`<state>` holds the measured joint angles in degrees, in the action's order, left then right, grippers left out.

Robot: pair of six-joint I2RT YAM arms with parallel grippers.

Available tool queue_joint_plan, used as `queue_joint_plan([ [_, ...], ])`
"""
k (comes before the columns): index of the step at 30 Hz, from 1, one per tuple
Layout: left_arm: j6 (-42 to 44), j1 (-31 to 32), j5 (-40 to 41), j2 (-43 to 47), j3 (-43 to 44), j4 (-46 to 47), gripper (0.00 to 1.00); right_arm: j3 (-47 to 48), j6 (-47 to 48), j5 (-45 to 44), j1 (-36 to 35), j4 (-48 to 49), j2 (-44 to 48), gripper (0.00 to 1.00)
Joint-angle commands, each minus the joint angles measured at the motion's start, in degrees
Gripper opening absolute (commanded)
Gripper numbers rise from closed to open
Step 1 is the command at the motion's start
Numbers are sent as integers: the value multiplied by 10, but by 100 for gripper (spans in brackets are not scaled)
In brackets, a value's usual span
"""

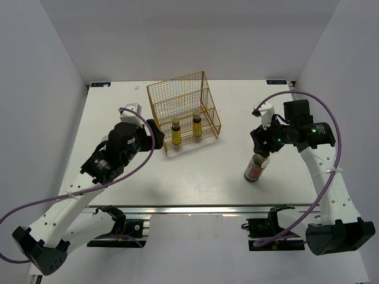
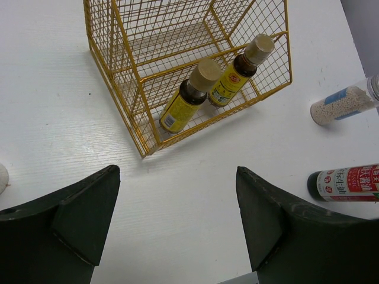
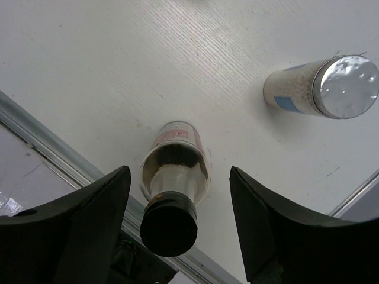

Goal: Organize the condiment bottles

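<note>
Two small amber-yellow bottles [image 2: 185, 100] [image 2: 238, 66] stand side by side on the lower shelf of the gold wire rack [image 1: 183, 112]. A taller dark bottle with a black cap [image 3: 169, 223] and reddish label [image 1: 254, 170] stands upright near the table's front right. My right gripper [image 3: 179, 177] hangs open over it, a finger on either side of the neck with gaps on both sides. A white bottle with a silvery lid [image 3: 323, 87] stands just beyond. My left gripper [image 2: 177, 207] is open and empty, in front of the rack's left corner.
The table's metal front edge [image 3: 53, 154] runs close in front of the dark bottle. In the left wrist view the white bottle [image 2: 343, 105] and the dark bottle [image 2: 346, 183] show at the far right. The rack's upper shelf [image 2: 172, 41] holds nothing.
</note>
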<state>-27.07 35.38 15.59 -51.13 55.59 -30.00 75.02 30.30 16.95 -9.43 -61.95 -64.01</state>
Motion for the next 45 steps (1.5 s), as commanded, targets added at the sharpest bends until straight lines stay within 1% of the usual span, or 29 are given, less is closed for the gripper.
queue_joint_plan([
  [1, -3, 0, -8, 9, -5, 1, 89, -3, 5, -2, 1, -15, 20, 73],
  [11, 1, 0, -10, 7, 0, -1, 89, -9, -2, -14, 1, -33, 28, 61],
  [22, 4, 0, -13, 5, 1, -1, 89, -19, 1, -24, 1, -45, 36, 59],
  [26, 3, 0, -12, 5, 2, -4, 89, -21, 4, -26, 2, -48, 35, 53],
  [30, 2, 0, -12, 6, 0, -5, 89, -23, 4, -19, 2, -43, 36, 49],
  [31, 2, 0, -12, 6, 0, -5, 89, -23, 4, -17, 2, -43, 36, 47],
  [32, 2, 0, -12, 5, 1, -5, 89, -23, 3, -16, 2, -43, 34, 43],
  [33, 3, 1, -12, 5, 2, -7, 89, -23, 5, -16, 2, -45, 34, 43],
  [36, 3, 0, -10, 3, 3, -6, 89, -23, 10, -12, 2, -47, 34, 31],
  [37, 4, 0, -10, 3, 4, -4, 89, -22, 13, -8, 2, -47, 34, 24],
  [39, 4, 0, -10, 2, 6, -5, 89, -13, 15, -3, 2, -44, 33, 17],
  [40, 4, 0, -10, 2, 7, -3, 88, -8, 17, 3, 2, -42, 31, 12],
  [42, 4, 0, -9, 1, 8, -4, 88, 13, 16, 11, 2, -36, 25, 6],
  [43, 4, 0, -8, 1, 10, -4, 88, 22, 13, 18, 2, -34, 21, 0],
  [45, 6, 0, -5, 1, 13, -7, 88, 58, 11, 26, 2, -31, 4, 0],
])
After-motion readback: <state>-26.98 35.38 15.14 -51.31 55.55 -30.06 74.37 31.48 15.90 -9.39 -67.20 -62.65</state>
